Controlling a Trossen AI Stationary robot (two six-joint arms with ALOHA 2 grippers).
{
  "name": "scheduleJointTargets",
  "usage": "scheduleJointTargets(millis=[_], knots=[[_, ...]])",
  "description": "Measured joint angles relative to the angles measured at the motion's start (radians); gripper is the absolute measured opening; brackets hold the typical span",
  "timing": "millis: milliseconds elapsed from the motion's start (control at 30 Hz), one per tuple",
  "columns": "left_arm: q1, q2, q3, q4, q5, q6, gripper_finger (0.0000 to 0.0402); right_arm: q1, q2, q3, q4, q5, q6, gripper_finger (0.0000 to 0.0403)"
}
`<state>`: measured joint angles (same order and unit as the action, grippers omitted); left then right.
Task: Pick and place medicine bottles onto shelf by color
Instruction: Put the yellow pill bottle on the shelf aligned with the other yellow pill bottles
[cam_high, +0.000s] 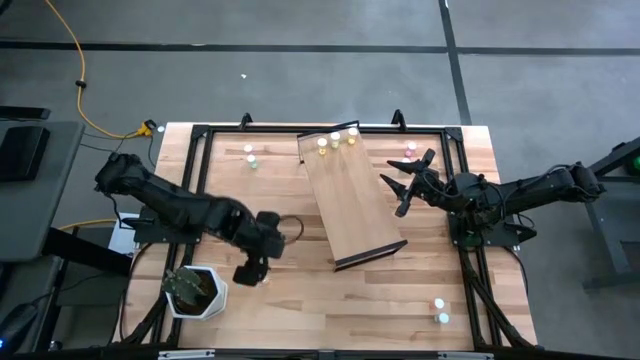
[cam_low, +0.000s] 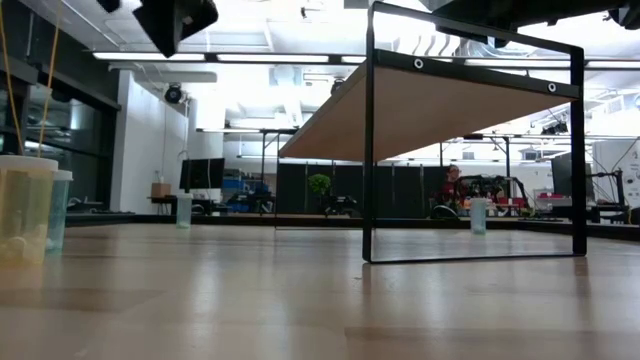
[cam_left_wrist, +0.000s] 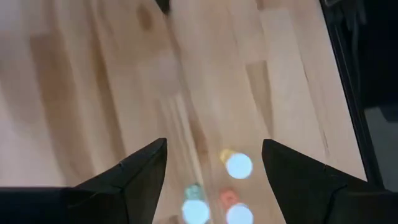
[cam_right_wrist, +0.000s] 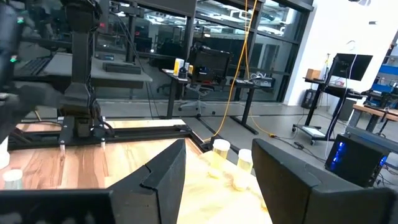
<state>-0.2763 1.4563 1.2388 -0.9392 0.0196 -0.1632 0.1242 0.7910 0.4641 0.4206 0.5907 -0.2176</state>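
The shelf (cam_high: 350, 195) is a light-wood board in a dark frame; it stands tilted mid-table, and the low view (cam_low: 450, 110) shows its underside. Several yellow bottles (cam_high: 336, 140) stand on its far end. My left gripper (cam_high: 247, 276) hangs open above the table's near left. In its wrist view (cam_left_wrist: 214, 149) a yellow bottle (cam_left_wrist: 238, 165), a teal bottle (cam_left_wrist: 196, 210) and a red bottle (cam_left_wrist: 236, 213) stand on the table below, between its fingers and clear of them. My right gripper (cam_high: 408, 183) is open and empty, raised beside the shelf's right edge; in its wrist view (cam_right_wrist: 217, 152) it faces the yellow bottles (cam_right_wrist: 221, 149).
Loose bottles stand at the far left (cam_high: 250, 155), far right (cam_high: 410, 150) and near right (cam_high: 440, 310) of the table. A white pot with a plant (cam_high: 195, 290) stands at the near left corner. Two bottles (cam_low: 30, 205) stand close to the low camera.
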Motion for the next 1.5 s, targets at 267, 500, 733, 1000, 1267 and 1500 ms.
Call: scheduleJointTargets(millis=[267,500,733,1000,1267,1500], knots=[[-0.082,0.147,-0.001,0.0,-0.005,-0.071,0.0252,0.0,0.0,0.0,-0.01,0.0,0.0,0.0177],[-0.143,0.196,-0.064,0.021,-0.04,-0.125,0.0252,0.0,0.0,0.0,-0.015,0.0,0.0,0.0177],[-0.191,0.196,-0.123,0.106,-0.1,-0.167,0.0252,0.0,0.0,0.0,-0.019,0.0,0.0,0.0177],[-0.215,0.196,-0.18,0.121,-0.102,-0.19,0.0252,0.0,0.0,0.0,-0.018,0.0,-0.007,0.0177],[-0.216,0.196,-0.182,0.136,-0.116,-0.194,0.0252,0.0,0.0,0.0,-0.021,0.0,-0.008,0.0177],[-0.216,0.196,-0.182,0.138,-0.117,-0.192,0.0252,0.0,0.0,0.0,-0.022,0.0,-0.008,0.0177]])
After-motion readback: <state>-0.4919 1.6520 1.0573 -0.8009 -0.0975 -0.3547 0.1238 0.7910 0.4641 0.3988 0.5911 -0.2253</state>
